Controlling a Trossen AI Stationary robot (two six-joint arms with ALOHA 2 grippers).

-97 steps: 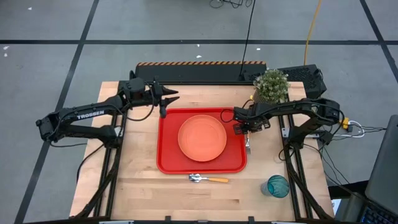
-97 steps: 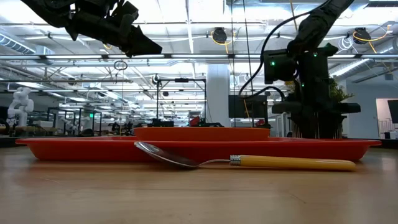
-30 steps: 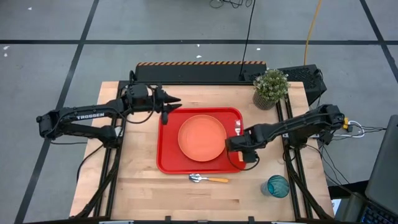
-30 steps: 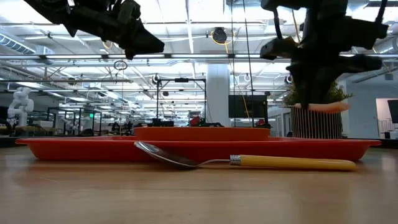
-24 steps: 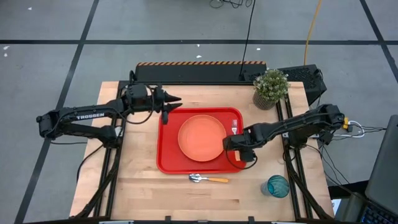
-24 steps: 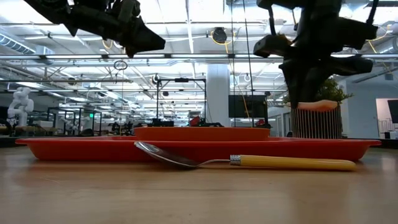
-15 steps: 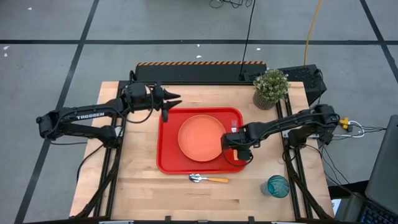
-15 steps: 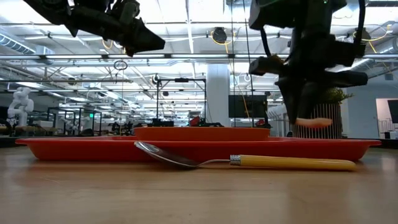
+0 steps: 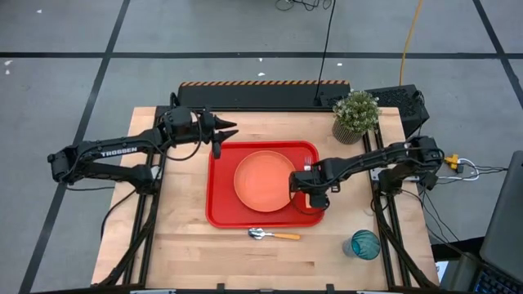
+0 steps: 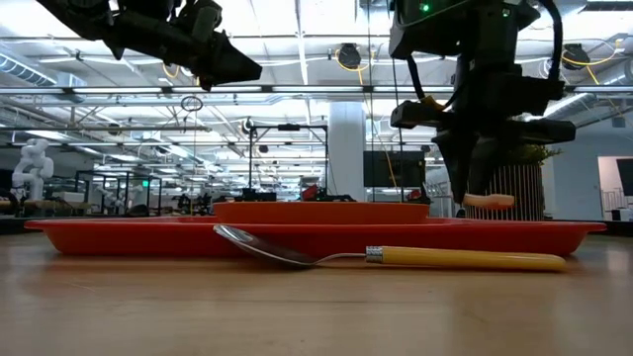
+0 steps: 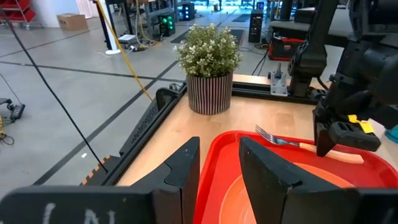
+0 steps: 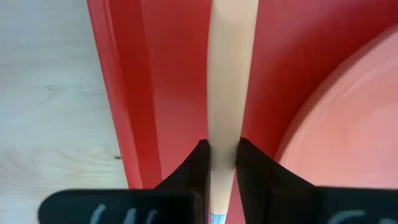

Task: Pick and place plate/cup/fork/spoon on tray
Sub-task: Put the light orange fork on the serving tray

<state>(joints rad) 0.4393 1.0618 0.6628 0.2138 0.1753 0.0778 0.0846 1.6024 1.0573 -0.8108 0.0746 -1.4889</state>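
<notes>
The red tray (image 9: 219, 189) lies mid-table with the orange plate (image 9: 265, 181) on it. My right gripper (image 9: 316, 193) is shut on the fork (image 11: 281, 140), over the strip of tray between the plate and the tray's right rim. The spoon (image 9: 274, 235) lies flat on the wood just near of the tray. The teal cup (image 9: 365, 243) stands at the near right. My left gripper (image 9: 225, 131) hangs open above the tray's far left corner, holding nothing. My right gripper pinches the fork's orange handle (image 12: 227, 127) between its two fingers (image 12: 250, 167), which come from above and point down. The fork lies about level, tines (image 9: 309, 170) toward the table's far edge, handle end (image 10: 490, 202) a little above the tray's rim.
A small potted plant (image 9: 355, 113) stands at the far right corner. Bare wood lies left of the tray and along the near edge. In the low view the spoon (image 10: 396, 257) lies in front of the tray's near rim (image 10: 148, 237).
My right gripper has shut on the fork and carried it up and a little toward the table's left edge, from beside the tray's right rim to over the tray beside the plate. The fork has stayed level in the shut fingers.
</notes>
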